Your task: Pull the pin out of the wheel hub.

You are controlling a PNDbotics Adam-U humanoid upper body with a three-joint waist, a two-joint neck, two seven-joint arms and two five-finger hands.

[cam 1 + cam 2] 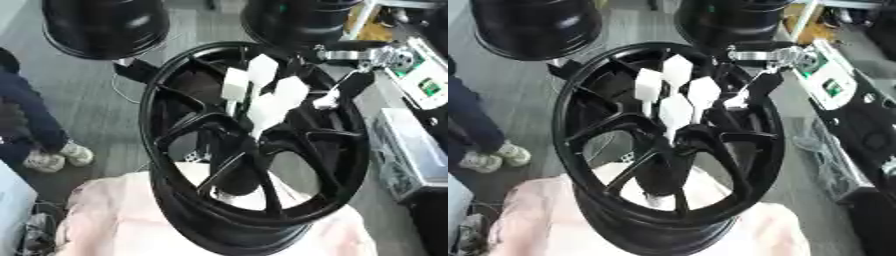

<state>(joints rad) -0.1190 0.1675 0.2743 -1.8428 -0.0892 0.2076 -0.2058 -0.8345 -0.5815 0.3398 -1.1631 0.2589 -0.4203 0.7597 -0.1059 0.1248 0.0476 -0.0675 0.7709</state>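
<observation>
The right robot hand [350, 75] hung over the black wheel hub's [254, 145] rim by the white pins [262, 95] — fingers' state unclear.

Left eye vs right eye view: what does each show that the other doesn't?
Left eye only: nothing distinct, just more grey floor on the left. Right eye only: a black bolted panel at the right edge. Both: the black spoked wheel on pink cloth, with the white-tipped right hand at its rim.
</observation>
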